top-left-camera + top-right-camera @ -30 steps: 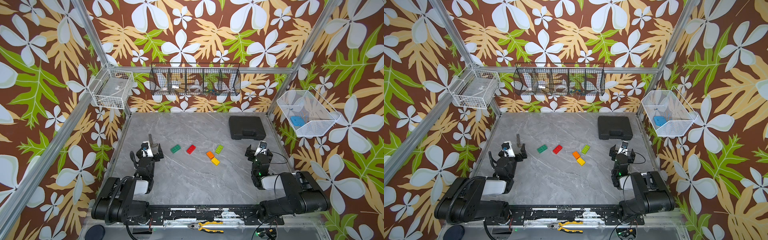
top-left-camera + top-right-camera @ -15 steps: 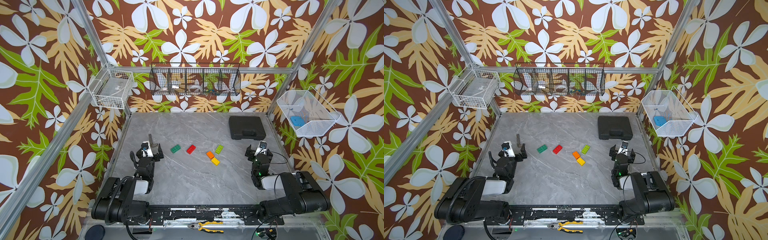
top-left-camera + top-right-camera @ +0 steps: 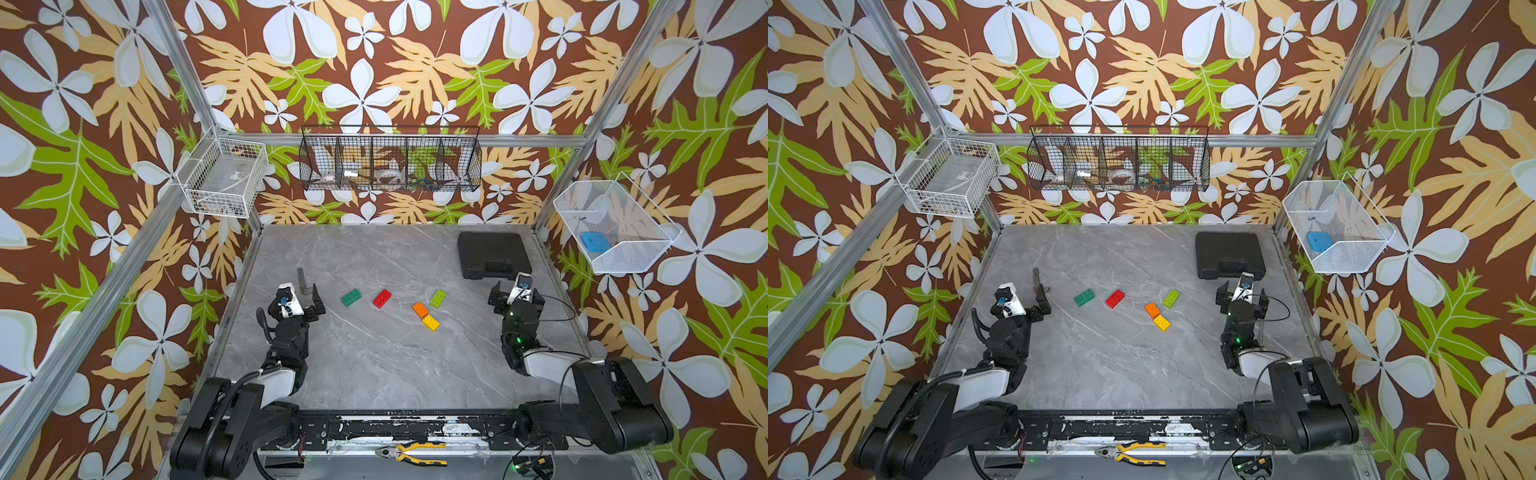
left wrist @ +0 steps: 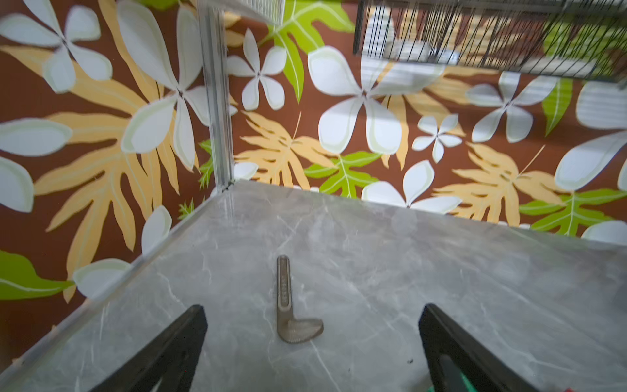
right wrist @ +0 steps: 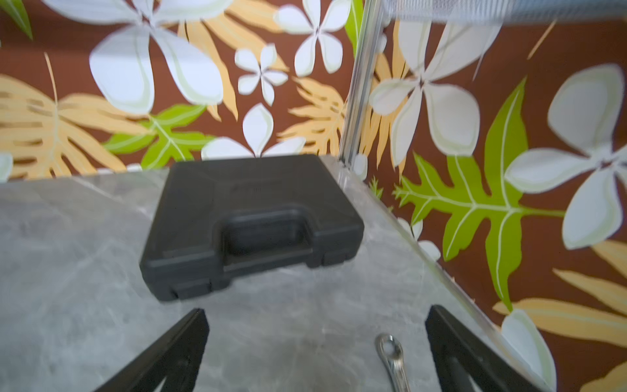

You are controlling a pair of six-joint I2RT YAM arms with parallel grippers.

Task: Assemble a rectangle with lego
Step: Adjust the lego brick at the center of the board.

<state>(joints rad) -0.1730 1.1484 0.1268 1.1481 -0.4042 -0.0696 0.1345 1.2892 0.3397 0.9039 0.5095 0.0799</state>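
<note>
Unjoined, the dark green brick (image 3: pixel 350 297) and red brick (image 3: pixel 382 298) lie nearer my left gripper (image 3: pixel 301 297), the lime brick (image 3: pixel 438 298), orange brick (image 3: pixel 420 309) and yellow brick (image 3: pixel 430 322) nearer my right gripper (image 3: pixel 515 293). I see both spread wide and empty. A black case (image 5: pixel 251 217) lies just ahead of the right one.

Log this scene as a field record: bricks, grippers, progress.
bricks: dark green studded plastic brick, red brick, lime green brick, orange brick, yellow brick
surface: all lie loose on the grey marbled table
layout: dark green and red apart; orange and yellow close together, lime green just beyond them
left gripper: open, empty, pointing at a grey L-shaped metal tool
right gripper: open, empty, facing a black plastic case
progress: no brick stacked on another
</note>
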